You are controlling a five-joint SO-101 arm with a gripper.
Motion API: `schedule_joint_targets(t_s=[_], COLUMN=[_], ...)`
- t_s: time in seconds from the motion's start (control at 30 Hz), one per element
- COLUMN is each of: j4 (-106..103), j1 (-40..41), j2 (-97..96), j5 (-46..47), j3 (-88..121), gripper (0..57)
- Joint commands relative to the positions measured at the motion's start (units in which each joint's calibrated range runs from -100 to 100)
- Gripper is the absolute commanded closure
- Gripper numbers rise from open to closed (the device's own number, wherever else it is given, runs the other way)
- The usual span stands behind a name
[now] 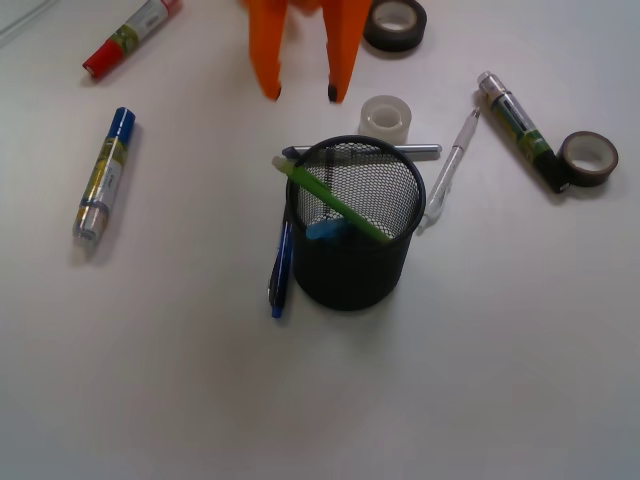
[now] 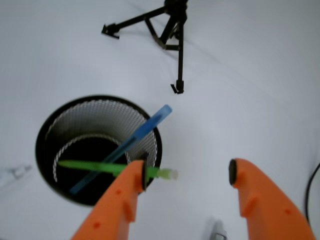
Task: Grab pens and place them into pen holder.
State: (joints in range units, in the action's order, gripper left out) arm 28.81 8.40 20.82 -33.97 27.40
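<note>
The holder [image 1: 352, 225] stands mid-frame in the front view, upright on the white table [image 1: 320, 400]. Inside it the green pen [image 1: 330, 200] leans across the mouth, its tip poking over the upper-left rim, and the light blue pen [image 1: 326, 231] lies lower in the cup. The dark blue pen [image 1: 282, 268] lies on the table touching the holder's left side. The grey pen [image 1: 420, 151] lies just behind the rim, and the white pen [image 1: 450, 170] slants on the table to the right. Above, at the top of the frame, the orange gripper [image 1: 303, 93] hangs with its jaws apart, empty. A clear tape roll [image 1: 385, 117] sits just behind the holder. Black tape [image 1: 394, 24], brown tape [image 1: 588, 158] and three markers [image 1: 104, 175] lie farther out.
</note>
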Motion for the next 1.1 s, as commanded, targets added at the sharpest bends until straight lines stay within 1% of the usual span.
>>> schedule_joint_targets(t_s=[0.0,0.1,0.23,0.37,0.5,0.63,0.87,1.07], j4=[14.32,22.02,24.03,24.47,29.72,33.66,30.24,29.72], j1=[0.91,3.00,7.56,11.30,13.17,13.17,10.26,9.21], j2=[5.83,6.59,7.10,6.25,6.17,3.11,-8.79,-17.80], j5=[4.10,2.34,1.27,5.32,7.86,10.94,13.19,14.70], j3=[-3.31,-1.68,1.40,5.75,9.01,9.46,8.01,2.58], gripper=[38.1,38.1,38.2,38.2,38.2,38.2,38.2,38.2])
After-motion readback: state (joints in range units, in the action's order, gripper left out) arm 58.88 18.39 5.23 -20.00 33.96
